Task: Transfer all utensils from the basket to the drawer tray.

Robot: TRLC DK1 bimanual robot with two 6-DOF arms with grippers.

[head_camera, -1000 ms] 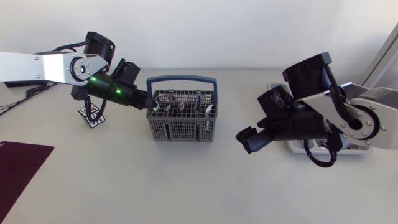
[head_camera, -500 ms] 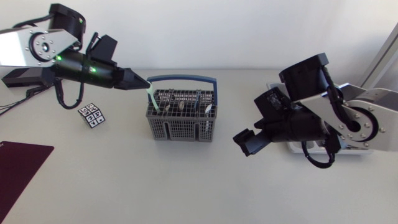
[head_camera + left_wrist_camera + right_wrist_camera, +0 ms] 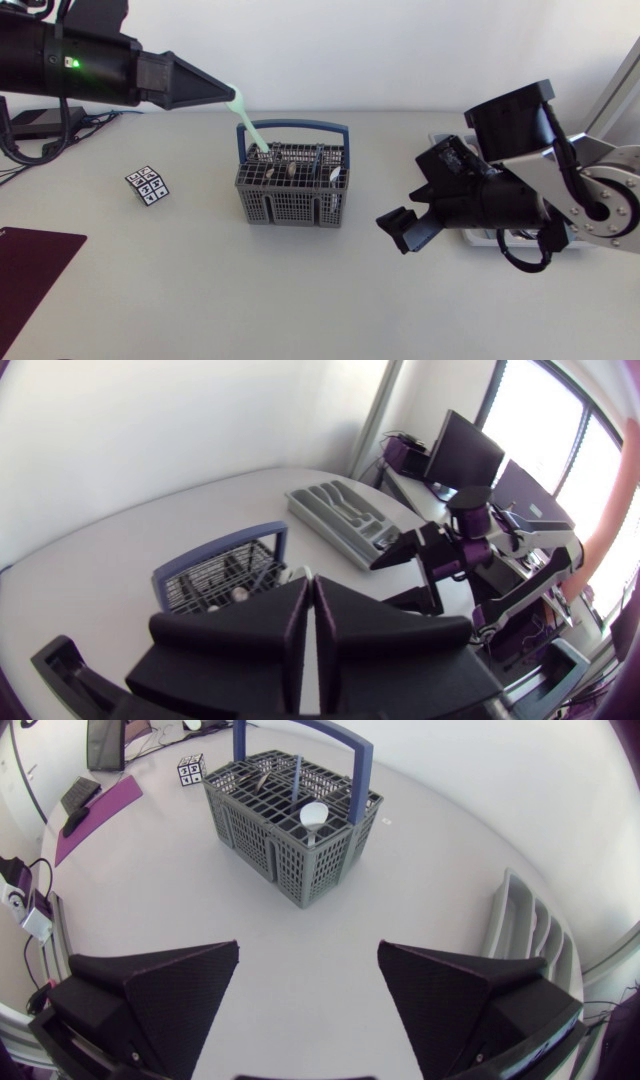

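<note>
Two grippers: L gripper [image 3: 228,96] tight on green utensil [image 3: 250,128], tip just above basket [image 3: 290,200]; R gripper [image 3: 308,950] wide apart nr drawer tray [image 3: 530,935].

Robotics laboratory setting. Evidence: a left arm [image 3: 60,65] and a right arm [image 3: 590,195], both robotic, stationed at one plain white tabletop [image 3: 300,300]; a printed marker cube [image 3: 147,184] stands toward its left edge.

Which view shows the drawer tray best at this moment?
The left wrist view: the whole drawer tray lies uncovered, its compartments plain. In the head view the right arm hides nearly all of it; the right wrist view catches only one end.
</note>
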